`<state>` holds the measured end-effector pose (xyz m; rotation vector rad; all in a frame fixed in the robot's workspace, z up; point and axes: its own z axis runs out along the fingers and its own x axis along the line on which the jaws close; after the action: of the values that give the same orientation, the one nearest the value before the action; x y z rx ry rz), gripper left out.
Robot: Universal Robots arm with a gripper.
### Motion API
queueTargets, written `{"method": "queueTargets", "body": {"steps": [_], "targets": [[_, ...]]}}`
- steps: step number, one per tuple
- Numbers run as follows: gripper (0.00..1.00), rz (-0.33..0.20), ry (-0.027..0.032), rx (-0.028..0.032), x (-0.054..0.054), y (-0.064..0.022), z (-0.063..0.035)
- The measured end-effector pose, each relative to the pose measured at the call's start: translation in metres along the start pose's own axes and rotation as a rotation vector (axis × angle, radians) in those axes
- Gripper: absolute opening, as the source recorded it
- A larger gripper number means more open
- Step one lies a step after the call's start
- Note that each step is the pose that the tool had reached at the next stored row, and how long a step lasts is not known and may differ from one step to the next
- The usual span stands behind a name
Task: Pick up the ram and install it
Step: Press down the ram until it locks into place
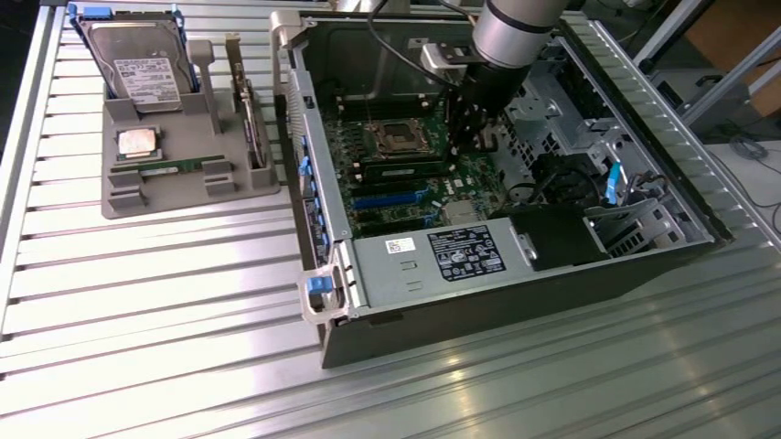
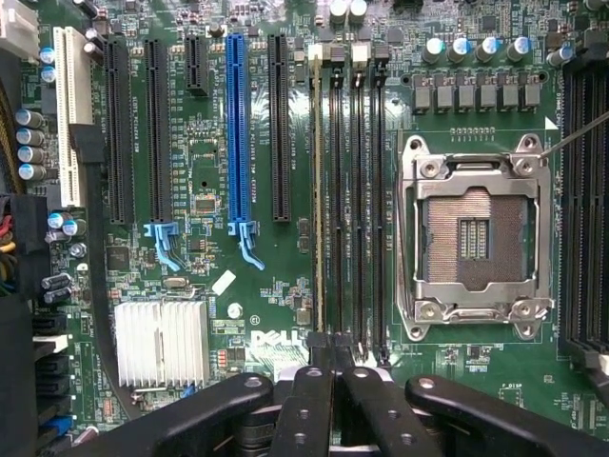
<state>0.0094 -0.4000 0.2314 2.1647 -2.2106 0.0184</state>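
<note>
Your end effector (image 2: 328,354) sits closed, fingers (image 2: 314,400) pinched together, right over the memory slots (image 2: 357,200) of the motherboard (image 2: 209,152). One ram (image 2: 318,190) stands edge-on in the slot just beyond the fingertips, seated beside the empty black slots; you can't tell whether the fingers touch it. Next to those slots lies the open processor socket (image 2: 476,238). In the exterior view, the arm (image 1: 518,32) reaches down into the open computer case (image 1: 488,265) on the counter (image 1: 183,302). Well apart, on the grey holder (image 1: 183,183), a second ram stick (image 1: 171,167) stands edge-on below the processor chip (image 1: 137,142) and hard drive (image 1: 141,59).
</note>
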Motion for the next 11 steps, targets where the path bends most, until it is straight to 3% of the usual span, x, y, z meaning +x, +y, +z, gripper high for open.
{"method": "queueTargets", "body": {"steps": [3, 6, 11], "targets": [[0.11, 0.0, -0.0024, 0.0009, 0.0, 0.0, -0.002], [0.11, 0.0, -0.0016, 0.002, 0.0, 0.0005, -0.0125], [0.11, 0.0, -0.0044, 0.0055, 0.001, 0.0352, -0.0117]]}}
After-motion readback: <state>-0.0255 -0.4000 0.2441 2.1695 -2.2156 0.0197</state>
